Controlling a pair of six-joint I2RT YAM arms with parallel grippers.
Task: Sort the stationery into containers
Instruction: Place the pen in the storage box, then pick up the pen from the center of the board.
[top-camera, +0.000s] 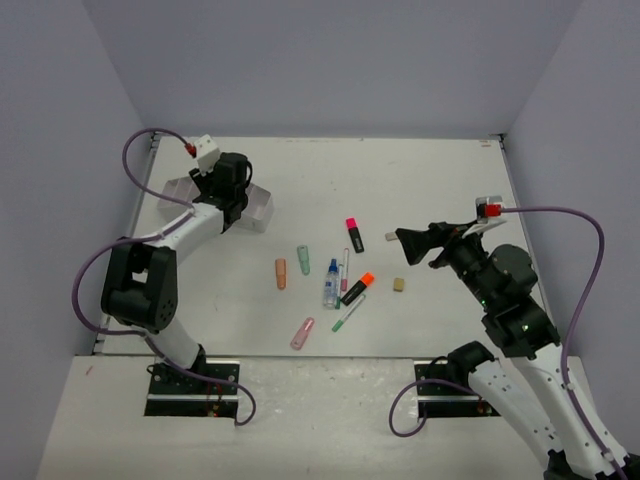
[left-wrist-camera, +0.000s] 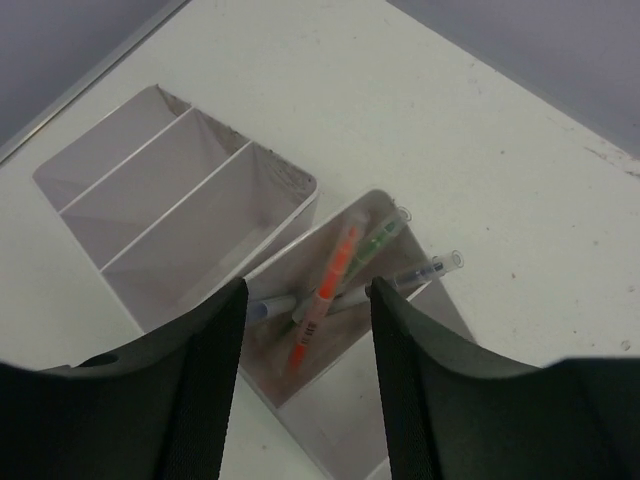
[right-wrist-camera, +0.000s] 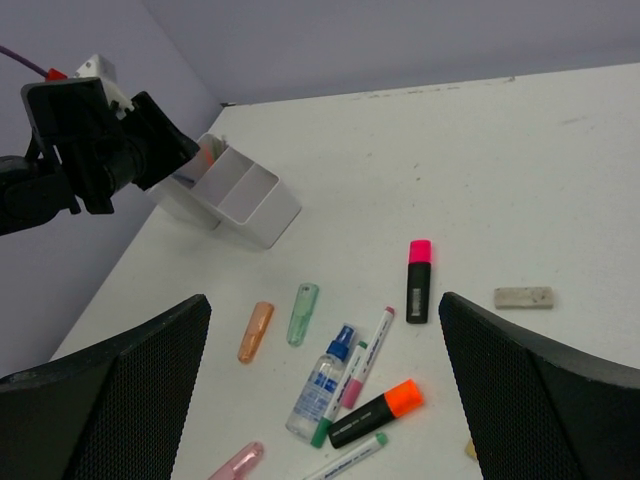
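Both grippers are hanging spread and empty, with the loose stationery lying mid-bench.
The left gripper (left-wrist-camera: 308, 300) is hovering over the white organiser (left-wrist-camera: 290, 180) at the far left of the bench (right-wrist-camera: 560, 180), where an orange highlighter (left-wrist-camera: 325, 290) is leaning in one compartment. The right gripper (top-camera: 412, 241) is facing the scatter: pink-capped highlighter (right-wrist-camera: 418, 280), blue-capped bottle (right-wrist-camera: 322, 382), tan eraser (right-wrist-camera: 522, 297). All are looking light and stiff. The smooth round barrels are likely to roll, so pinching across mid-barrel seems best — the bottle below its cap, the eraser across its short width.
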